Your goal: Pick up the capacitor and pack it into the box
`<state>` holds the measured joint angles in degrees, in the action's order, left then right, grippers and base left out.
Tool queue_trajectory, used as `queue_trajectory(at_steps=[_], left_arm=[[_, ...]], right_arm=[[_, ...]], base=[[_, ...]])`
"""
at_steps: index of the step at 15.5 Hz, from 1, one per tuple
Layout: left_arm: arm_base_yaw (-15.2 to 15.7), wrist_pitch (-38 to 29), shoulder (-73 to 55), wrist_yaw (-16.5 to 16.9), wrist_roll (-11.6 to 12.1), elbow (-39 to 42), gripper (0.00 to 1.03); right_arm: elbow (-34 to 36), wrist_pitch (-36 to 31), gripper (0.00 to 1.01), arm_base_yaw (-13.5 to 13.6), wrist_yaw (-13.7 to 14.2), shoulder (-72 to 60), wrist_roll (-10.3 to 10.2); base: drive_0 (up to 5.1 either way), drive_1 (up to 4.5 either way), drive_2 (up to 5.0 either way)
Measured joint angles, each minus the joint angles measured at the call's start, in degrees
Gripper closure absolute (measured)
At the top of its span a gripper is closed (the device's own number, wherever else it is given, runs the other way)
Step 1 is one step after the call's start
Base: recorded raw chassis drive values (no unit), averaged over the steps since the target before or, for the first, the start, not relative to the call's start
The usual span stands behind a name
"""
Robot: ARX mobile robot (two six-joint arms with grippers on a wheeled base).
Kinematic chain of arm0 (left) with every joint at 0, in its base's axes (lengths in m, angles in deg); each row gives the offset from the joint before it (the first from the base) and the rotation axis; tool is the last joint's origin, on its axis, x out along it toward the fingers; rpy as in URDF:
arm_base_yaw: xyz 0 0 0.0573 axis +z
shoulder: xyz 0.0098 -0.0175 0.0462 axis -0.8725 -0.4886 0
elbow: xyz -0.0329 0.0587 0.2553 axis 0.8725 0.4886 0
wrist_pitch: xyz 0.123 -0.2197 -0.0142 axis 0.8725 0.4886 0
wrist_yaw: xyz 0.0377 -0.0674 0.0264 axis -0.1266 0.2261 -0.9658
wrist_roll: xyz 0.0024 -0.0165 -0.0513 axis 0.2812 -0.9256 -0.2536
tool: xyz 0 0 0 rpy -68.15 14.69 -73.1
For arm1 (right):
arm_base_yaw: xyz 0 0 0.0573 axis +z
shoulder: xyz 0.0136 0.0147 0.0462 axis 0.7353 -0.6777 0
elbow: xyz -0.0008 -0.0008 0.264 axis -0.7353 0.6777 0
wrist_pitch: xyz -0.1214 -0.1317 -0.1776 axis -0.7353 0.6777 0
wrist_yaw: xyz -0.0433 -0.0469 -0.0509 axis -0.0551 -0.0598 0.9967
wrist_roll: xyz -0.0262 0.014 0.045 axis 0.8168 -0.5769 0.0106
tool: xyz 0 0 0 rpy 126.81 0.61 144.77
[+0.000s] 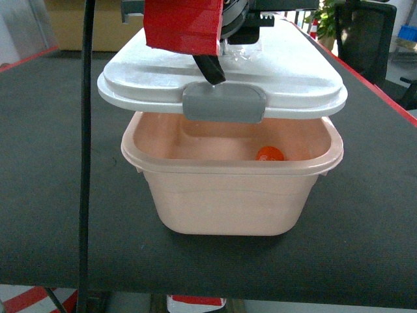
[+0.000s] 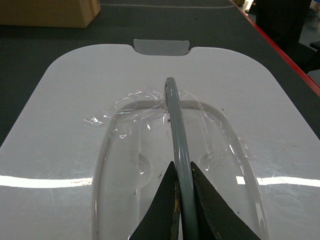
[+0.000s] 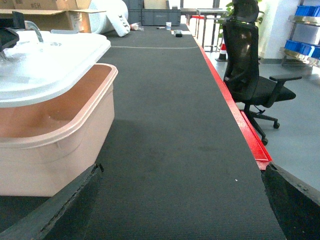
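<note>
The pale pink box [image 1: 221, 202] stands on the dark table, and a small round orange capacitor [image 1: 269, 154] lies inside near its right wall. Above the opening hangs the white lid [image 1: 150, 75], with a gap at the front under its grey clip latch [image 1: 223, 103]. My left gripper [image 2: 182, 167] is shut on the lid's thin grey handle [image 2: 175, 115]; in the head view the left gripper [image 1: 210, 68] comes down from under a red cover. My right gripper [image 3: 182, 167] stands open over bare table, to the right of the box [image 3: 55, 135] and lid [image 3: 50, 65].
A black cable [image 1: 85, 156] hangs down the left of the head view. The table's red edge [image 3: 235, 110] runs along the right, with an office chair [image 3: 250, 75] beyond it. A brown cardboard carton [image 2: 45, 12] sits at the far end, and blue bins [image 3: 305, 10] stand on shelves.
</note>
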<state>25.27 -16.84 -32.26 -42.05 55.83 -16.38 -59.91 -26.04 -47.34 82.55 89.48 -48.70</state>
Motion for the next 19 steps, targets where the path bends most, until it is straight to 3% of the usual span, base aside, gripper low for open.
queue_trajectory(at_steps=[8,13,16,19], left_arm=[[-1.51,0.33,-1.09,-0.11,-2.84,3.34,1.01],[-1.95,-0.55,-1.16,0.33,-3.10,4.39,1.01],[-1.92,-1.11,-1.53,0.55,-4.02,4.48,0.70],[-1.88,-8.94,-1.22,3.02,-4.00,6.54,0.32]], right_arm=[[0.00,0.00,0.03,0.00,0.00,0.00,-0.02],[0.00,0.00,0.03,0.00,0.00,0.00,0.00],[0.00,0.00,0.03,0.00,0.00,0.00,0.00],[0.00,-0.02,0.03,0.00,0.00,0.00,0.00]], base=[[0.0,0.00,0.0],[0.0,0.00,0.0],[0.0,0.00,0.0],[0.0,0.00,0.0]])
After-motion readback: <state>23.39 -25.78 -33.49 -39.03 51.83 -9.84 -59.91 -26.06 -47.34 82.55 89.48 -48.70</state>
